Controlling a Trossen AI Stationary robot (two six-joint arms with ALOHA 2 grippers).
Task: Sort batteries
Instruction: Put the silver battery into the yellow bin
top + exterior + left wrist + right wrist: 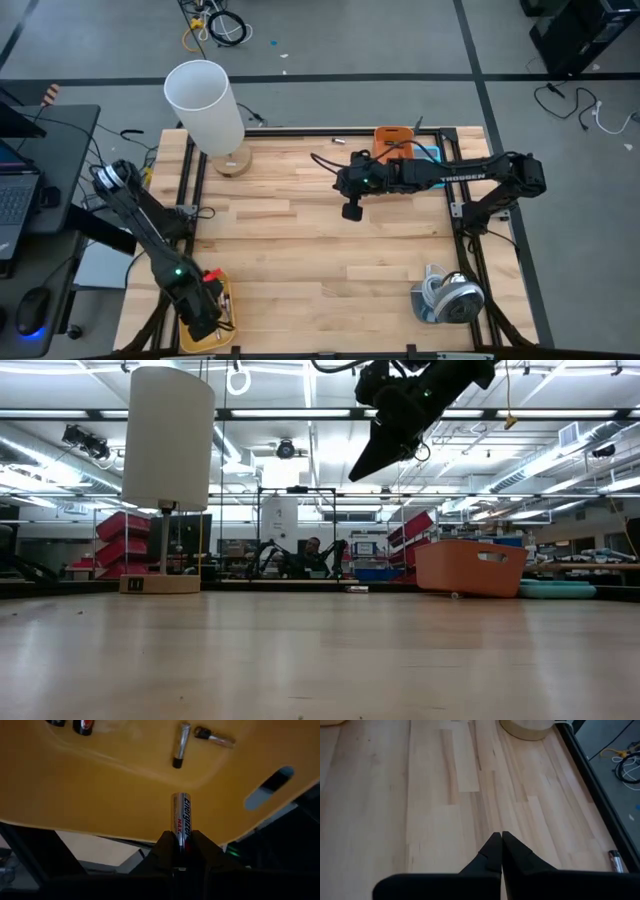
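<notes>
My left gripper (181,835) hangs over the yellow tray (100,795) at the table's near left corner (228,318), shut on a silver battery (181,812). Several more batteries lie in the tray, among them a silver one (179,746) and a dark-tipped one (214,737). My right gripper (499,840) is shut and holds nothing. It hovers above the bare wood at the table's middle far part (352,210). One loose battery (615,860) lies by the table's far edge. My left gripper pinches the silver battery by its rear end (181,839) between its two fingers. The battery lies along the fingers and sticks out past their tips. The fingers slant downward over the tray. The battery is lifted clear of the tray.
A white lamp (205,100) on a wooden base (232,160) stands at the far left. An orange bin (395,140) sits at the far edge, and a tape dispenser (450,300) at the near right. Bare wood (320,260) fills the middle.
</notes>
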